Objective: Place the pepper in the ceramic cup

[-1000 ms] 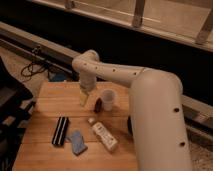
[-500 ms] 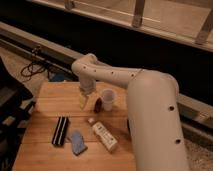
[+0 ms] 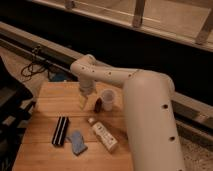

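From my remote seat: the gripper hangs low over the wooden table, just left of the dark red pepper. Whether the claw is spread or pressed together I cannot tell. The pepper stands on the table just beside the white cup, not inside it. Nearer the front lie a white tube, a blue cloth and a black bar.

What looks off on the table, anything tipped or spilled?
Nothing stands out. The ceramic cup stands upright, the pepper beside it on the table, no spill seen. The claw hangs beside the pepper, opposite the cup.
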### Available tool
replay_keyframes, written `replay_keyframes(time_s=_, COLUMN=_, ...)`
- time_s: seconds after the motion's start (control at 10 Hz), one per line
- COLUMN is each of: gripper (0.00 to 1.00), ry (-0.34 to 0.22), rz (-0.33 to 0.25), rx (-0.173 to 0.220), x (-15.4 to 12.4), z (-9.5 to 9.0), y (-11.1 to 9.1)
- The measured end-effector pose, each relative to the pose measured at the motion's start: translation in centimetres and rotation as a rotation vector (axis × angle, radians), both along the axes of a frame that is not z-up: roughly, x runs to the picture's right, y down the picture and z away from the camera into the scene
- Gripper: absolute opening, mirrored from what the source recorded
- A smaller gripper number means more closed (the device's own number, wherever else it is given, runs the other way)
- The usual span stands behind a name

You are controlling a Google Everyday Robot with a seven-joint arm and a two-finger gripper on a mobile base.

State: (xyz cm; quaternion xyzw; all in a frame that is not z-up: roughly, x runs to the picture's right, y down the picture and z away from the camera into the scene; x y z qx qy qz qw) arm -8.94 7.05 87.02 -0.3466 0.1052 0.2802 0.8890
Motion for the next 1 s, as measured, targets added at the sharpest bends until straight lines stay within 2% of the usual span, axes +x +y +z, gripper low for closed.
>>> replay_keyframes(time_s=0.1, gripper=0.8, ry=0.038, rz=0.02, rx=-0.009, x=0.8, z=1.0, y=0.3)
replay_keyframes(time_s=0.5, gripper=0.8, ry=0.117, rz=0.099, rx=-0.055, x=3.0, z=3.5, y=1.4)
replay_keyframes(time_s=1.0, gripper=0.8, ry=0.218, rz=0.143, rx=-0.077, x=5.0, z=5.2, y=2.6)
